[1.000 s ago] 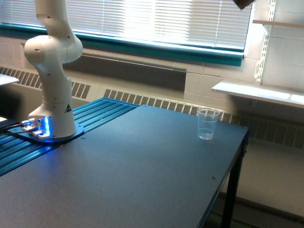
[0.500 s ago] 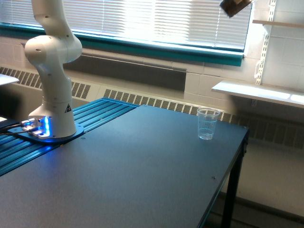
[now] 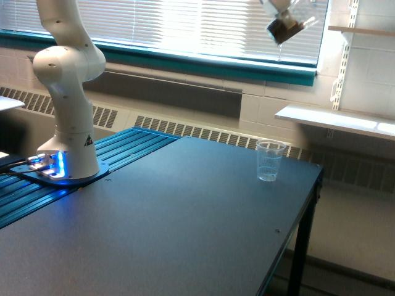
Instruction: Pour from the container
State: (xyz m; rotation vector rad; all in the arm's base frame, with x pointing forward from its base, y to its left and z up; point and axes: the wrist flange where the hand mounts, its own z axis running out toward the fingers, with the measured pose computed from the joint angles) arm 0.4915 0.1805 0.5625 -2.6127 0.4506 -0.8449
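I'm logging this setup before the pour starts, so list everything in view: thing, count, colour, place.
container: one, clear with dark contents, tilted, high at the top of the exterior view, above the table's far right part.
cup: one, clear, taller and tapered with faint printed lines, upright on the table near its far right corner.
table: one, dark, fills the foreground.
ribbed panel: one, blue, under the arm's base, exterior view's left.
shelves: two, pale, on the wall at the exterior view's right.
blinds: one set, white, over the window.
robot arm: one, white, base lit blue.
gripper: mostly cut off at the top edge, at the container.
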